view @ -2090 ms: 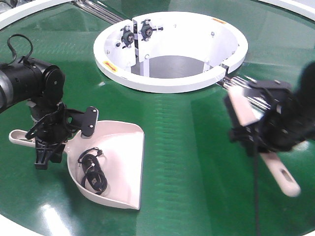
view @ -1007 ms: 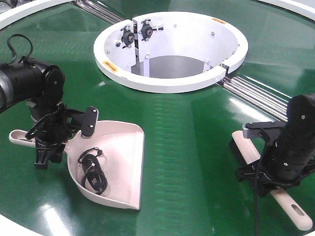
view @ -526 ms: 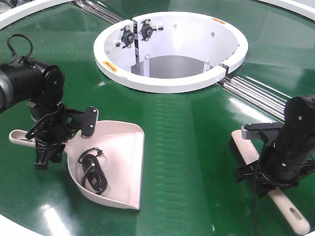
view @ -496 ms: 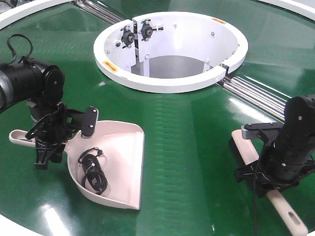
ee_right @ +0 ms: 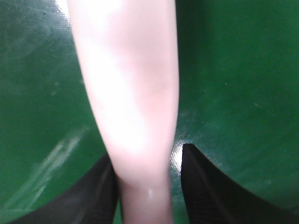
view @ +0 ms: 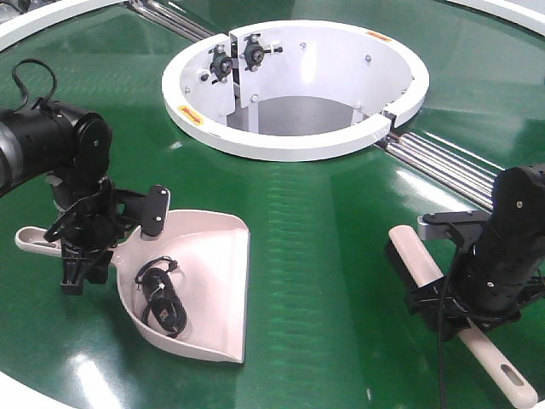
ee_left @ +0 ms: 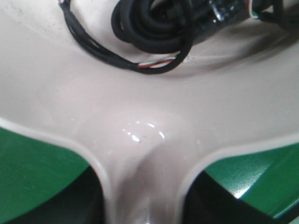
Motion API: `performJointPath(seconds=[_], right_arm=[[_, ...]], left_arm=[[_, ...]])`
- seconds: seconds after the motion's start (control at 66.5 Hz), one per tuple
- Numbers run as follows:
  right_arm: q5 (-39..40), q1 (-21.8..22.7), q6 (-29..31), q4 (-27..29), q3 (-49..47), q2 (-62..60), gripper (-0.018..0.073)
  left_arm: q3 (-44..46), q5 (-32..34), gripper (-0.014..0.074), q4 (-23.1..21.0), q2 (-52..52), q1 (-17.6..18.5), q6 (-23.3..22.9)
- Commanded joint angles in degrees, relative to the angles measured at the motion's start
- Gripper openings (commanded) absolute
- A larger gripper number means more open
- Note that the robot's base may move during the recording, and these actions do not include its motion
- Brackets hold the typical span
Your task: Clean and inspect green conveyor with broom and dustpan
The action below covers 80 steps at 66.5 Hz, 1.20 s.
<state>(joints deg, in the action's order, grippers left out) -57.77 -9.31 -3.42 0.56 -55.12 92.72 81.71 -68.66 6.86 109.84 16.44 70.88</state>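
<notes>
A pale pink dustpan lies on the green conveyor at the left, with a coiled black cable inside it. My left gripper is shut on the dustpan's handle; the left wrist view shows the dustpan's neck between the dark fingers and the cable above. A pink broom lies on the belt at the right. My right gripper straddles its handle. The jaws stand slightly apart, with a strip of green showing beside the right finger.
A white ring-shaped housing with a deep round opening stands at the back centre. Metal rollers run from it toward the right. The white outer rim of the conveyor curves at the far left.
The right arm lowered the broom from mid-air onto the belt. In the last half second the broom's head shifted a little left. The left arm and dustpan have not moved.
</notes>
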Motion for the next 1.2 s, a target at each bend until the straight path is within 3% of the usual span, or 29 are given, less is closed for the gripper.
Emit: performJointPath(seconds=[0.0, 0.135, 0.301, 0.601, 0.707, 0.992, 1.188], right_arm=[[0.2, 0.3, 0.3, 0.0, -1.4, -1.8, 0.0306], [0.2, 0.3, 0.3, -0.2, -1.4, -1.8, 0.0306], [0.2, 0.3, 0.3, -0.2, -1.4, -1.8, 0.0306], [0.4, 0.3, 0.3, -0.2, -1.4, -2.2, 0.0306], [0.4, 0.3, 0.3, -0.2, -1.4, -3.2, 0.0306], [-0.9, 0.3, 0.6, -0.2, -1.4, -8.3, 0.0317], [-1.4, 0.3, 0.8, -0.6, -1.4, -12.7, 0.0392]], left_arm=[[1.5, -2.5, 0.0025, -0.7, -2.7, 0.4, -0.7], [1.5, -2.6, 0.0085, -2.8, -2.8, 0.4, -0.7], [1.5, -2.6, 0.0218, -4.5, -2.8, 0.4, -0.9], [1.5, -2.5, 0.0558, -4.6, -3.1, 0.4, -7.7], [1.5, -2.5, 0.0631, -4.6, -3.1, 0.4, -10.7], [1.5, -2.6, 0.0639, -8.6, -7.5, 0.4, -12.7], [1.5, -2.6, 0.0598, -13.1, -13.2, 0.4, -13.0]])
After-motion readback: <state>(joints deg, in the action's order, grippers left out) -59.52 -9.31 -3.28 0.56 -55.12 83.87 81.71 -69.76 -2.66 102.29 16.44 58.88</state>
